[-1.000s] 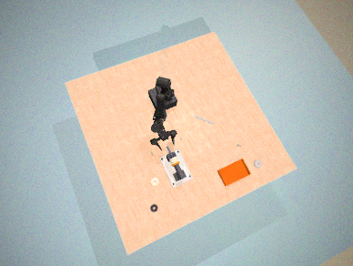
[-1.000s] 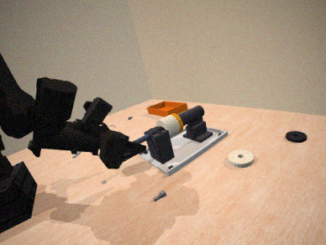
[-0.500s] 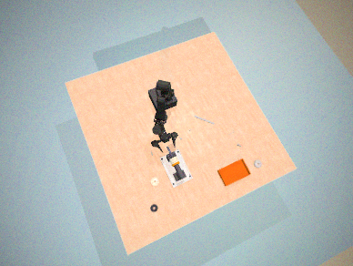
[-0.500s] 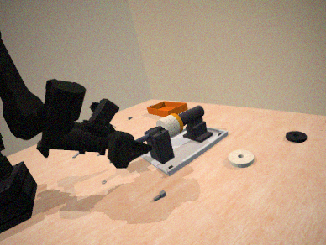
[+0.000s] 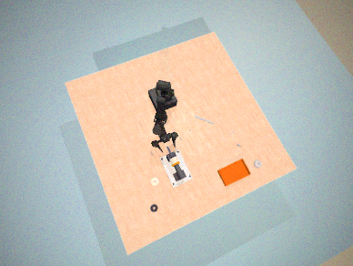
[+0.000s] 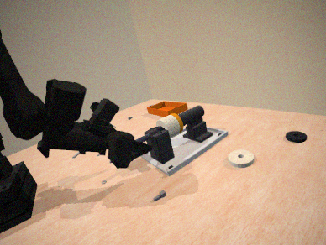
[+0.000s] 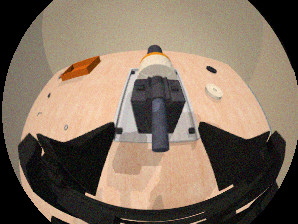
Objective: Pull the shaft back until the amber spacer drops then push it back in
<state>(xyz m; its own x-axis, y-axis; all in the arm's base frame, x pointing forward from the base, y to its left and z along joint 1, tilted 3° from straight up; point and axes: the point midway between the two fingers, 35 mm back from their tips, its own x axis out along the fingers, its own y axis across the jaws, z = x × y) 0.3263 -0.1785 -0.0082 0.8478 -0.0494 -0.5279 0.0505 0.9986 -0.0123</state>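
Observation:
The dark blue-grey shaft sticks out of the near support block. Cream spacers sit on it beyond that block, their number unclear. The amber spacer is between them and the black housing at the far end, raised above the base plate. My gripper is open and empty, its fingers on either side of the shaft's protruding end in the wrist view. The shaft inside the spacers and housing is hidden.
An orange tray lies off to one side. A loose cream ring and a black ring lie on the other side. A grey ring is beyond the tray. A small bolt lies near the plate.

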